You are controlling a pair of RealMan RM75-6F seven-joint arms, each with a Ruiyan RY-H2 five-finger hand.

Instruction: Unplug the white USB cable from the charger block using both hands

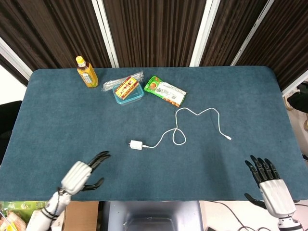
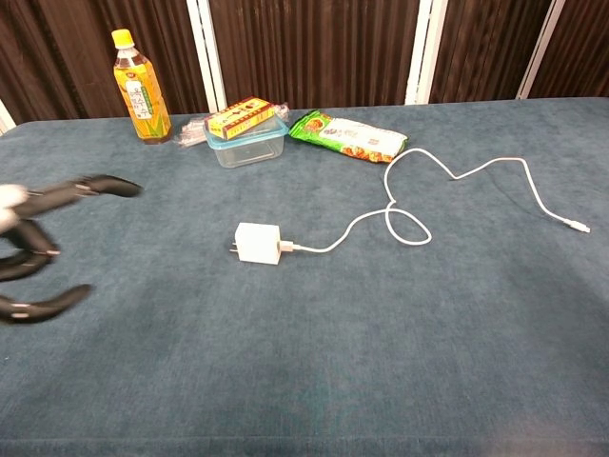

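Note:
A white charger block (image 1: 136,145) (image 2: 258,243) lies mid-table with the white USB cable (image 1: 195,126) (image 2: 457,175) plugged into its right side; the cable loops and runs off to the right, ending in a free plug. My left hand (image 1: 83,173) (image 2: 43,248) hovers over the front left of the table, fingers spread and empty, well left of the block. Over the table's front right corner my right hand (image 1: 265,182) is also empty, with its fingers apart. It does not show in the chest view.
Along the back stand a yellow tea bottle (image 1: 86,72) (image 2: 140,87), a clear container with a snack box (image 1: 127,89) (image 2: 247,130), and a green snack packet (image 1: 165,90) (image 2: 348,136). The blue table's front edge (image 1: 154,199) runs between my hands.

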